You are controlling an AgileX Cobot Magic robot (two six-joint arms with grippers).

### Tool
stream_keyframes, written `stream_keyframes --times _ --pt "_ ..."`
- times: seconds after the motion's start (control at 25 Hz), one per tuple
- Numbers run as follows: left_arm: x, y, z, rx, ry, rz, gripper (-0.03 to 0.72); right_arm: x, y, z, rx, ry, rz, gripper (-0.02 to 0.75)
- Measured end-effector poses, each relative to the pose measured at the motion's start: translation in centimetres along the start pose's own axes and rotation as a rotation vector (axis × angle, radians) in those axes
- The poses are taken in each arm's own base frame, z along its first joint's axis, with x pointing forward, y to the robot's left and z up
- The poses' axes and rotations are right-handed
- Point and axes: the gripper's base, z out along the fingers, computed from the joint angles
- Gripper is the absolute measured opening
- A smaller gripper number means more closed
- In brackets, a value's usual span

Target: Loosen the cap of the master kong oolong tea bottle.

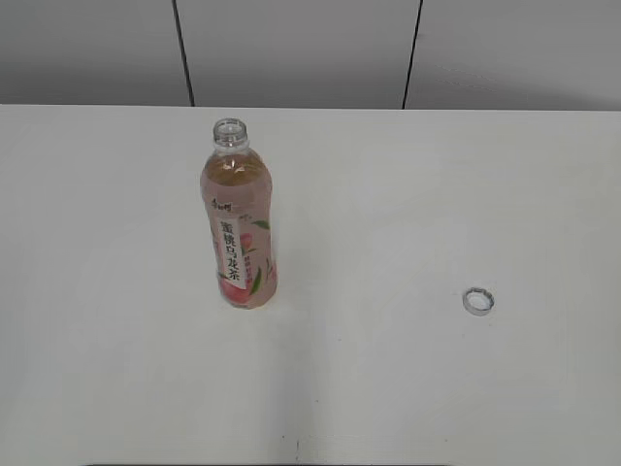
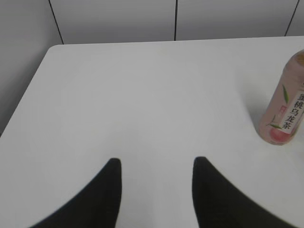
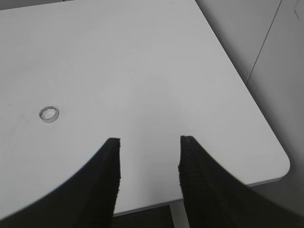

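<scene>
Both tools, left [image 2: 154, 164] and right [image 3: 149, 142], were held spread and empty above the tabletop [image 1: 408, 194]. The master kong oolong tea bottle [image 1: 239, 218] stood upright, left of centre, uncapped; the cap [image 1: 477, 301] lay well apart to its right. Loosening was judged done, with only withdrawal remaining.

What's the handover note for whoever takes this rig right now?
Left gripper: open, empty, over bare table, bottle off to its right.
Right gripper: open, empty, near the table's right front corner.
Master kong oolong tea bottle: upright, left of centre, mouth open, no cap on it.
Cap: lying on the table, open side up, well to the right of the bottle, apart from both grippers.
Done: cap is fully off, beyond loosened.
Left: apparently nothing; neither gripper holds anything.
</scene>
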Motion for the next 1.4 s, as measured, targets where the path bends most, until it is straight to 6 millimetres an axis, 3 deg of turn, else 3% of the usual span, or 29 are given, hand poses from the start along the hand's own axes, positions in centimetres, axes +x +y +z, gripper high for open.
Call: stream_keyframes --times 0.44,1.4 --pt "0.0 0.0 0.0 0.0 0.0 0.0 0.248 -0.01 0.0 0.0 0.0 -0.001 0.001 0.316" --pt "0.0 0.0 0.0 0.0 0.0 0.0 0.243 0.08 0.74 -0.01 -0.082 0.004 -0.093 0.315"
